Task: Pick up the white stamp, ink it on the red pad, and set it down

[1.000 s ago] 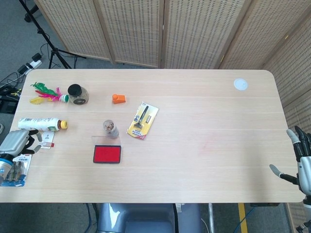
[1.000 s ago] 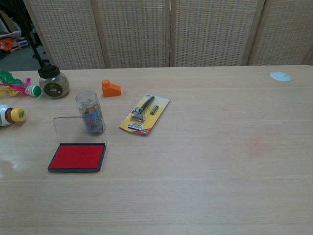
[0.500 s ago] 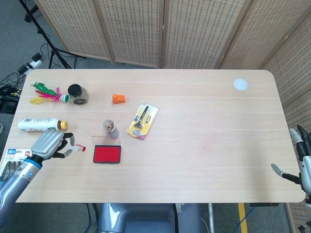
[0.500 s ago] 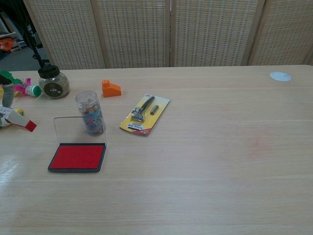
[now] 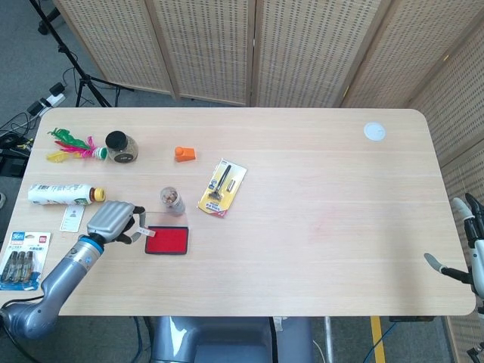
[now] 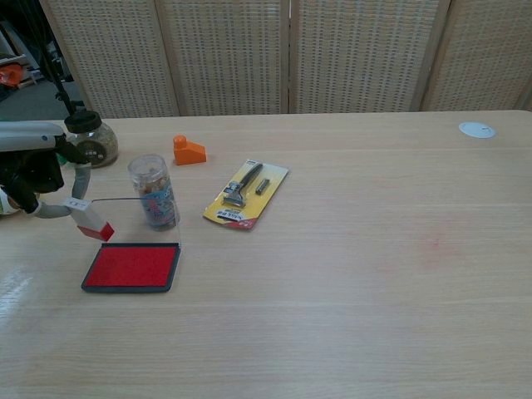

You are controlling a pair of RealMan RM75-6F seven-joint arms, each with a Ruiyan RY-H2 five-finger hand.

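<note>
My left hand (image 5: 113,220) (image 6: 33,170) holds the white stamp (image 6: 90,219) (image 5: 143,232), a small white block with a red end pointing down and to the right. The stamp hangs tilted just above the left edge of the red ink pad (image 5: 167,240) (image 6: 132,267), a dark tray whose clear lid (image 6: 125,218) stands open behind it. My right hand (image 5: 470,249) is open at the table's right edge, fingers spread, holding nothing, and shows only in the head view.
A clear jar (image 6: 153,191) stands right behind the pad. A packaged tool (image 6: 246,194), an orange block (image 6: 188,150), a dark-lidded jar (image 6: 91,141), a lying bottle (image 5: 64,194), feathers (image 5: 69,144), a battery pack (image 5: 20,249) and a white disc (image 6: 476,129) lie around.
My left hand has carried the stamp rightward from the table's left edge to just over the pad's left side. The right hand has barely moved.
</note>
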